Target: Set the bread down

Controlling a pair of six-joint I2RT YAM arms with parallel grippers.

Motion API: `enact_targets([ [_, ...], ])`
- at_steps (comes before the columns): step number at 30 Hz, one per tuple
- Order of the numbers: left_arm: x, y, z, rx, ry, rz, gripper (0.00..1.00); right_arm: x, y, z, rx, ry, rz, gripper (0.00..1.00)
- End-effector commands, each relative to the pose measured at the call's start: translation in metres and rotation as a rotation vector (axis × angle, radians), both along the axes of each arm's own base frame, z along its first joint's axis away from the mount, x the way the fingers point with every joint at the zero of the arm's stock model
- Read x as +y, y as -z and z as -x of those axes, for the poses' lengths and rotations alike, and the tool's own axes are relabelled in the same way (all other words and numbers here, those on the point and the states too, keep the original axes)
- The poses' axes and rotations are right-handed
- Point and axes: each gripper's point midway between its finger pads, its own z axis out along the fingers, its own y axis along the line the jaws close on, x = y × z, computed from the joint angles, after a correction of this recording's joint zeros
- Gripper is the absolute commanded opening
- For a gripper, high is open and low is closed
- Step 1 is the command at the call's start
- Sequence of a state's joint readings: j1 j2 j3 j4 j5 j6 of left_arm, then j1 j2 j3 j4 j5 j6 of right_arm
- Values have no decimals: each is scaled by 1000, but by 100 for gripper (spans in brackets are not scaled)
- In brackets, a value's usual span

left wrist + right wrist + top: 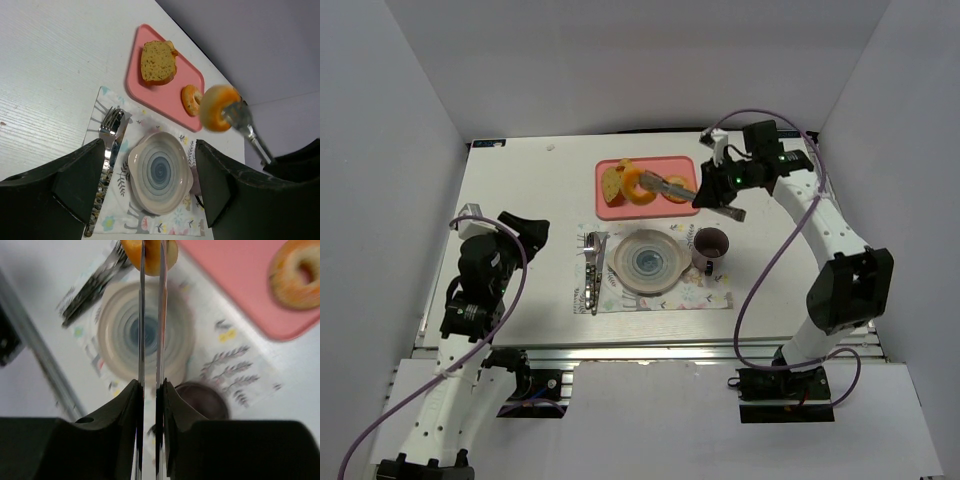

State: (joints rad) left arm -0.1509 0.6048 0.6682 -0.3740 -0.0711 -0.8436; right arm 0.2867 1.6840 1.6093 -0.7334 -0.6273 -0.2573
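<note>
My right gripper (712, 192) is shut on a pair of metal tongs (670, 186). The tongs pinch one golden-orange bagel (638, 184) and hold it in the air above the pink tray (620, 211). In the right wrist view the tong blades (141, 315) run up from my right gripper (150, 385) to the held bagel (150, 255), with the plate (115, 335) below. The second bagel (299, 272) lies on the tray (240, 275). The left wrist view shows the held bagel (217, 107) and the tray bagel (191, 100). My left gripper (525, 230) is open and empty.
A slice of brown-crusted bread (157, 62) lies on the tray. The swirl-patterned plate (648, 260) sits on a printed placemat (705, 298), with cutlery (591, 270) to its left and a dark cup (710, 245) to its right. White walls enclose the table.
</note>
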Motion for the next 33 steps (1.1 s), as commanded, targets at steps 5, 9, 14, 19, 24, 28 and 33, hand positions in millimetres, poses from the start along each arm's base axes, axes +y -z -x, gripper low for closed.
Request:
enact_targets([
  [5,1,2,2,-4,-7,4,82,-6,48,96,135,-198,79,15],
  [9,-1,5,0,0,3,7,82,-11,68,104,152,-191,168,18],
  [14,-2,4,-3,-2,8,2,82,-10,75,97,144,-181,217,37],
  [19,-1,4,-4,-4,3,-1,82,-10,74,93,134,-181,225,54],
  [24,-1,5,-2,-1,3,0,82,-5,62,87,89,-187,201,55],
  [28,-1,6,-2,5,2,-4,82,1,38,71,6,-175,170,58],
  [33,-1,5,-2,5,3,-7,82,2,7,36,-115,-110,155,59],
])
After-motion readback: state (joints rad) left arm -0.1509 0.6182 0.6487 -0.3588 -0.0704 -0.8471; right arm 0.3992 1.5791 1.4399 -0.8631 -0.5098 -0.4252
